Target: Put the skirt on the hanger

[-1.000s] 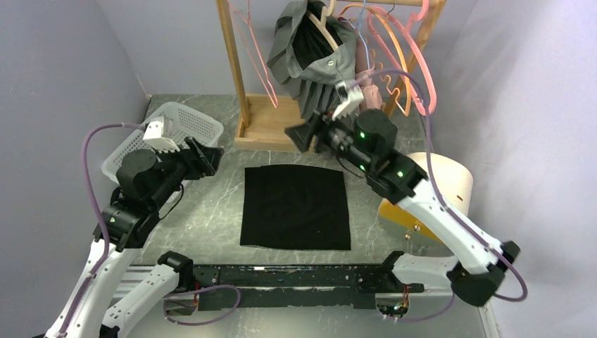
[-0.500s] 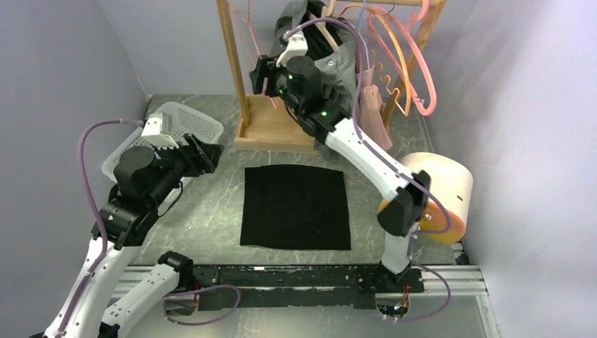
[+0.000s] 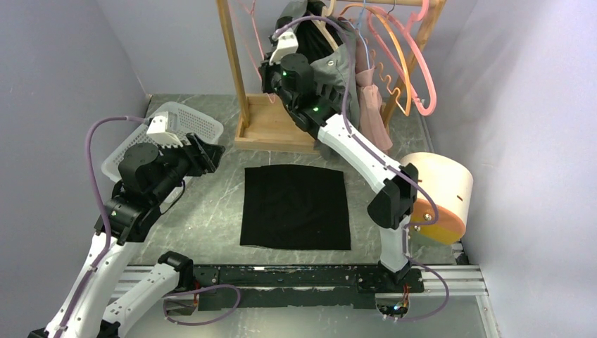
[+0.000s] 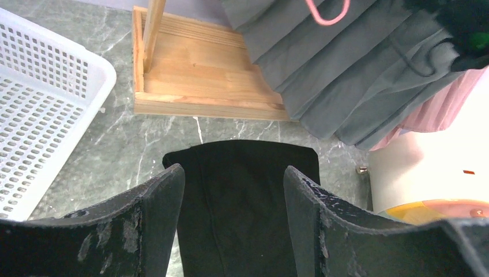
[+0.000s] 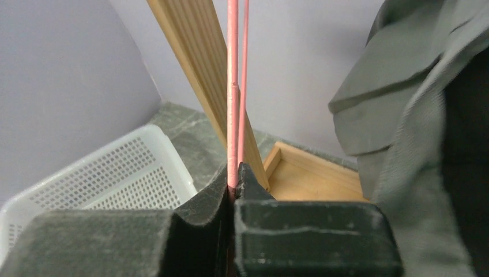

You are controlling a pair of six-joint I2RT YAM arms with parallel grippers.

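Note:
The black skirt [image 3: 296, 208] lies flat on the table's middle; the left wrist view shows its far edge [image 4: 242, 196]. My left gripper [image 3: 210, 156] hovers left of the skirt, open and holding nothing, and its fingers frame the cloth [image 4: 233, 173]. A thin pink wire hanger [image 3: 258, 44] hangs at the left end of the wooden rack [image 3: 232, 63]. My right gripper [image 3: 266, 74] is raised to it and shut on one of its wires [image 5: 232, 86], which runs up out of the closed jaws [image 5: 233, 173].
A white perforated basket [image 3: 176, 127] stands at the back left. A grey pleated garment [image 3: 331, 63], a pink garment [image 3: 369, 105] and more pink and orange hangers [image 3: 415, 63] hang on the rack. A round cream and orange tub [image 3: 440, 190] lies at the right.
My right arm swung from above the skirt's far right corner up and left to the rack's left end and shut on the pink hanger. The left arm barely moved.

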